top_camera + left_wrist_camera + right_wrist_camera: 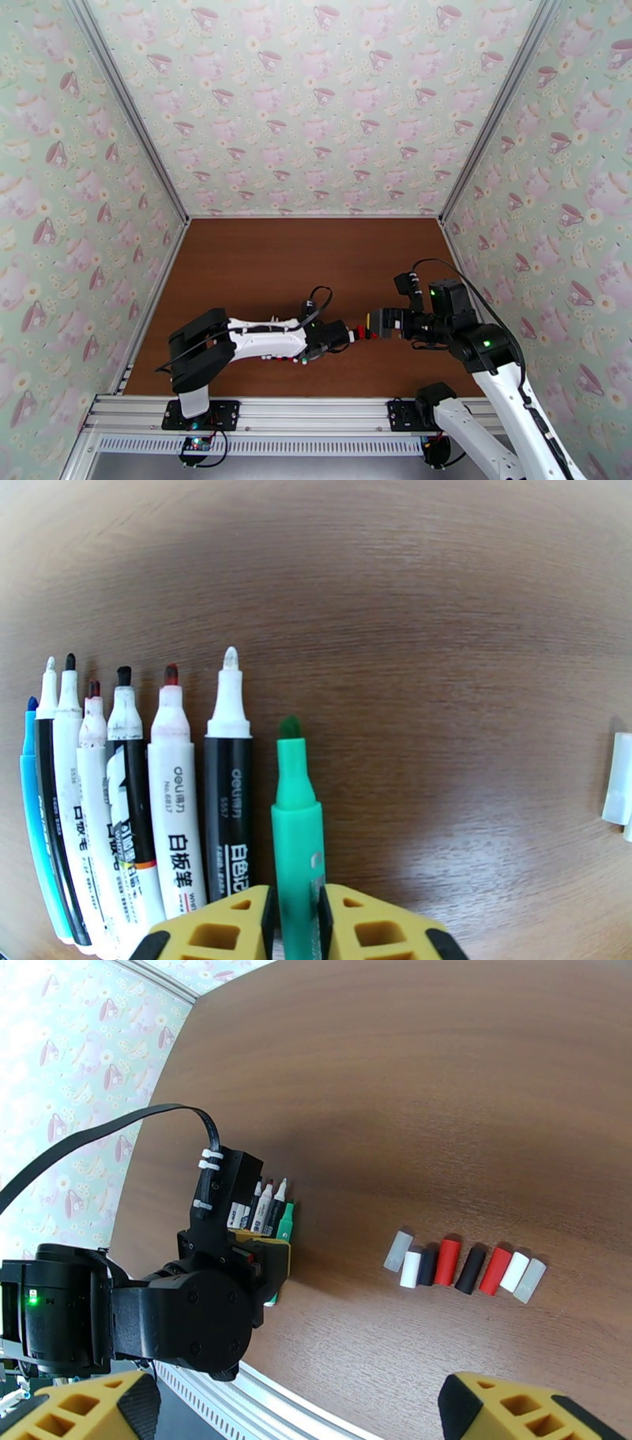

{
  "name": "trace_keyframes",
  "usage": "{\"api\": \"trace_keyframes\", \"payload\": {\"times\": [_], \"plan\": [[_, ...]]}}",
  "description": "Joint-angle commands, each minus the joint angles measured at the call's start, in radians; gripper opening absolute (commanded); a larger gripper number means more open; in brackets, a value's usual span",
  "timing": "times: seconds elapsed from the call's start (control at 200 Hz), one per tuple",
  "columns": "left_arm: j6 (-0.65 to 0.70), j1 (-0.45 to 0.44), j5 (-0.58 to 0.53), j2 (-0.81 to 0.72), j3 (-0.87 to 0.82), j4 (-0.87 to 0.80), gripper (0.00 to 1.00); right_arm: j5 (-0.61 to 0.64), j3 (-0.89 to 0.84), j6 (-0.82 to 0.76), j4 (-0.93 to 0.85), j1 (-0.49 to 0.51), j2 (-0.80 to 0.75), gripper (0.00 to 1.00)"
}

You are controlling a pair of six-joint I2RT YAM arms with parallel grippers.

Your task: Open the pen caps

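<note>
Gripping the green pen (296,827) by its barrel, the left hand (299,922) has its yellow fingers (213,930) closed tight on either side, and the uncapped green tip points away over bare wood. Just beside it on the left lies a row of other pens (178,796), barrels side by side and touching or nearly so. All of them are uncapped, with tips of black, red, white and blue pointing the same way as the green one. From the right wrist camera this cluster sits out on the table, some way in from the aluminium rail (261,1390), with bare wood between. The pen caps (466,1264) lie well apart from the pens, eight in a tidy line: grey, white, black, red, black, red, white, grey. They lie on their sides, each touching or almost touching its neighbour. A clear strip of table separates them from the pens. The right hand (308,1414) hovers above with its fingers spread as wide as they go, holding nothing. Beyond the caps the brown surface runs open to the wallpapered walls (316,103) at the far and side edges.
</note>
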Motion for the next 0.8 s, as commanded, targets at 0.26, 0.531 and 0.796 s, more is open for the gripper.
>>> {"api": "trace_keyframes", "payload": {"times": [0.26,0.531,0.796], "plan": [[0.038,0.024,-0.04,0.021,0.004,-0.035,0.18,0.026,-0.013,0.0,-0.018,0.007,-0.01,1.0],[0.055,0.029,-0.037,0.008,0.003,-0.013,0.19,0.026,-0.012,0.0,-0.018,0.007,-0.009,1.0],[0.093,0.032,-0.053,-0.089,0.0,0.02,0.25,0.024,0.005,0.01,-0.007,0.007,-0.004,1.0]]}}
